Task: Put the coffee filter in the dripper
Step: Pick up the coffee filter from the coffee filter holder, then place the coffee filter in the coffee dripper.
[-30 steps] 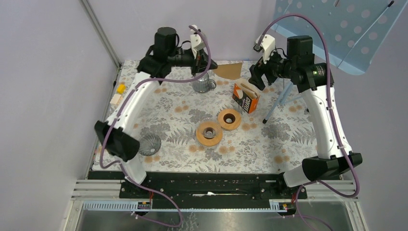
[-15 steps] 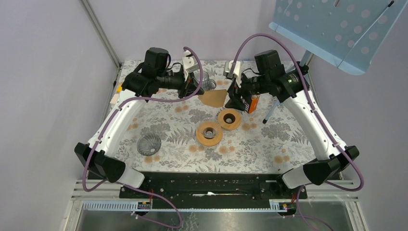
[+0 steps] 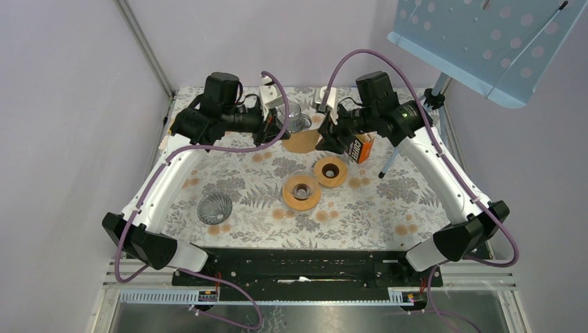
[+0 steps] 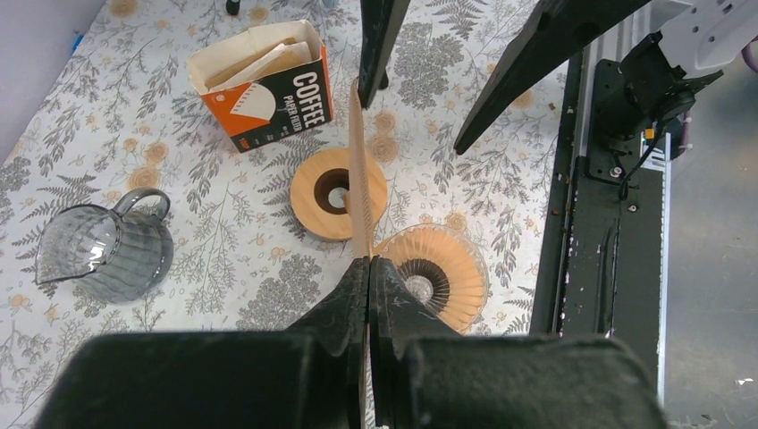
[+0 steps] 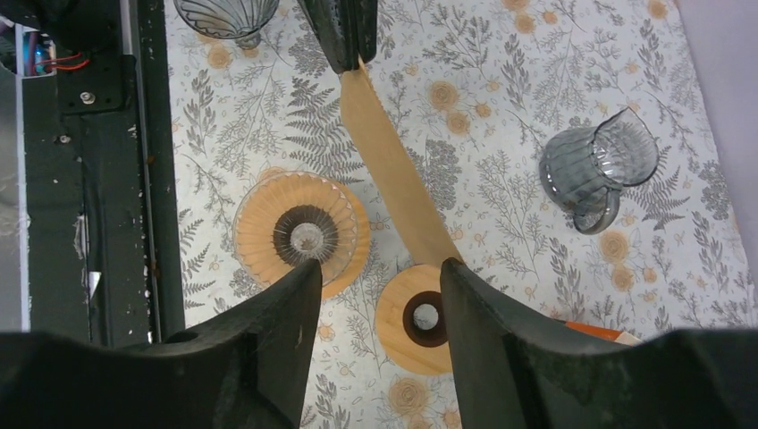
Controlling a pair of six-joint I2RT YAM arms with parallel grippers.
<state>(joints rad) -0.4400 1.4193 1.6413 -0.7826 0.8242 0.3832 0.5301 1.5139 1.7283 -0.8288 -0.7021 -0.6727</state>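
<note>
The brown paper coffee filter (image 3: 303, 141) hangs above the back of the table, pinched at one corner by my left gripper (image 4: 369, 261), which is shut on it. In the left wrist view the filter (image 4: 360, 170) shows edge-on. My right gripper (image 5: 380, 268) faces it from the other side with its jaws open; the filter's (image 5: 393, 174) free end reaches the tip of one of its fingers (image 5: 465, 295). The glass dripper (image 3: 301, 192) sits on a wooden ring below, at mid-table.
A second wooden ring (image 3: 331, 171) lies just right of the dripper. An orange filter box (image 3: 360, 148) stands behind it, a glass pitcher (image 3: 297, 119) at the back, and another ribbed glass cone (image 3: 215, 208) at the left. A blue perforated panel (image 3: 485, 41) hangs at top right.
Both arms have swung in from the back toward mid-table. The left one carried the filter along; the right one has come up to its free end with its jaws narrowing.
</note>
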